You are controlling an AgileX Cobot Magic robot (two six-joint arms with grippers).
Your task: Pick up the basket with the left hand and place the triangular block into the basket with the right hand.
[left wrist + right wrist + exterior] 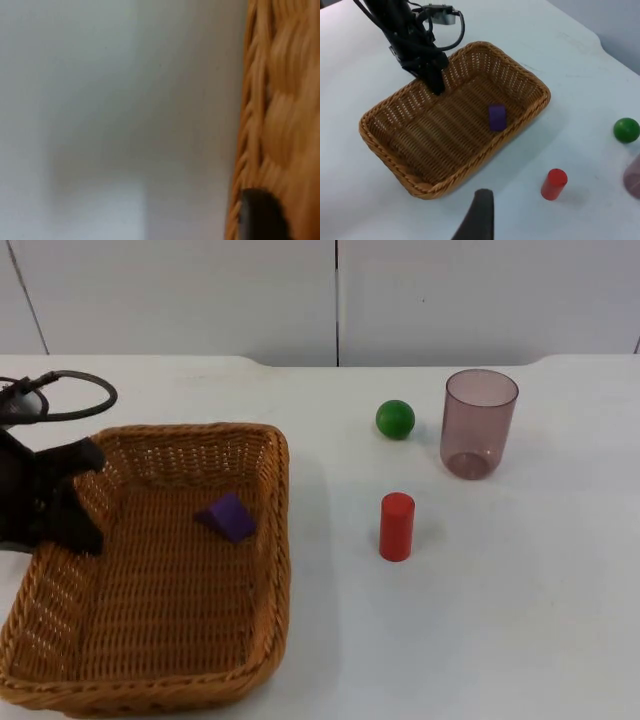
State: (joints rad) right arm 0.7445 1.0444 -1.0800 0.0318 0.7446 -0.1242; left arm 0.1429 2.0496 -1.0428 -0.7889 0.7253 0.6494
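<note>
The wicker basket [265, 540] takes up the table's left side, and a purple triangular block [227, 516] lies inside it on the woven floor. My left gripper [72, 498] is opening at the basket's left rim. In the left wrist view that rim [280, 115] runs right beside the black fingertip [260, 215]. The right wrist view looks down from a distance on the basket [530, 95], the block [496, 117] in it and the left arm at the far rim. My right gripper [479, 217] hangs high over the table, away from the basket, holding nothing.
A red cylinder [396, 526] stands upright right of the basket. Behind it lies a green ball [395, 419], and a translucent purple cup [478, 423] stands beside the ball. The grey partition wall closes the table's far edge.
</note>
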